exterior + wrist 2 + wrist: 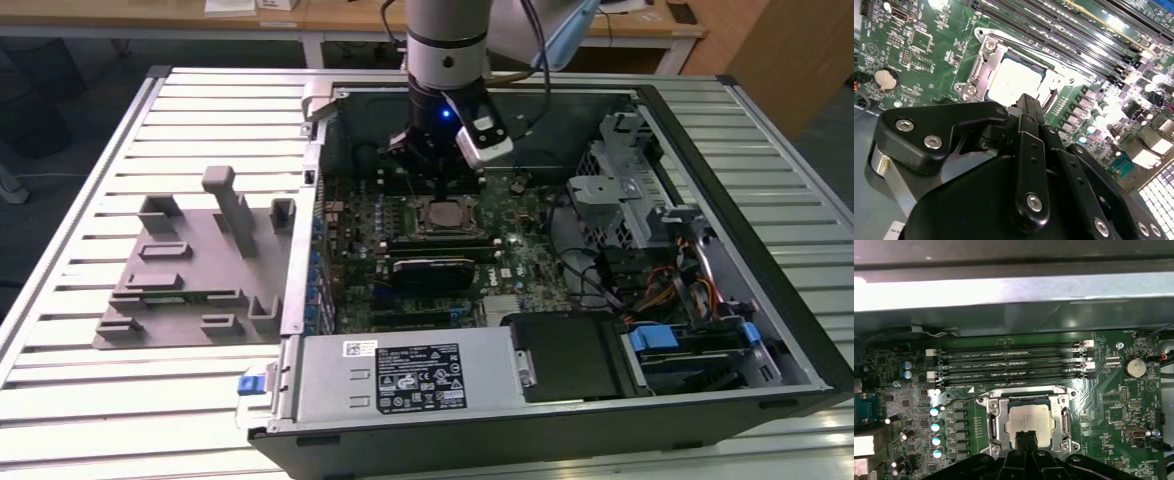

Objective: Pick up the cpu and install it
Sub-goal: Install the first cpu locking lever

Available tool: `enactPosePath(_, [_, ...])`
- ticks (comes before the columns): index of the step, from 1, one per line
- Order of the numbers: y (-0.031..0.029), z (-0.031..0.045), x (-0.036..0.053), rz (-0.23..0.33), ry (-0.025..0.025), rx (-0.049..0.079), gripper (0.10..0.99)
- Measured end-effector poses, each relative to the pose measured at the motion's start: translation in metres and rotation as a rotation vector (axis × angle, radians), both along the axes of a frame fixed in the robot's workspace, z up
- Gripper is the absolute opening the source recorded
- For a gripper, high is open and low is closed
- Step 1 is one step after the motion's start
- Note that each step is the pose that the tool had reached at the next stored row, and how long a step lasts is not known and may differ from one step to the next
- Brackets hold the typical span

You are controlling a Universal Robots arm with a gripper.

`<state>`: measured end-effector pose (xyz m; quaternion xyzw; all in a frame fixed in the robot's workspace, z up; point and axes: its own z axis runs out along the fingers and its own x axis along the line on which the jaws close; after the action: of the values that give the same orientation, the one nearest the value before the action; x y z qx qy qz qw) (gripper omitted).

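First wrist view: nearest the camera, the gripper (1026, 436) has its two black fingers drawn close together, holding nothing. Its tips are at the near edge of the cpu (1032, 421). The cpu lies flat in its metal socket frame (992, 426) on the green motherboard (1114, 410). Beyond run four memory slots (1009, 360), then the grey case wall (1004, 320).

socket frame (991, 426) rings the cpu (1030, 420); memory slots (1009, 362) just beside
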<state>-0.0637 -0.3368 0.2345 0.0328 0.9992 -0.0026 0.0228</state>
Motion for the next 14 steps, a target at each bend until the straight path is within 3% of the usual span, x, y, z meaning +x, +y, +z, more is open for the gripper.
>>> enactPosePath(14, [0.0001,0.0,-0.0237,0.0,-0.001,0.0,0.106])
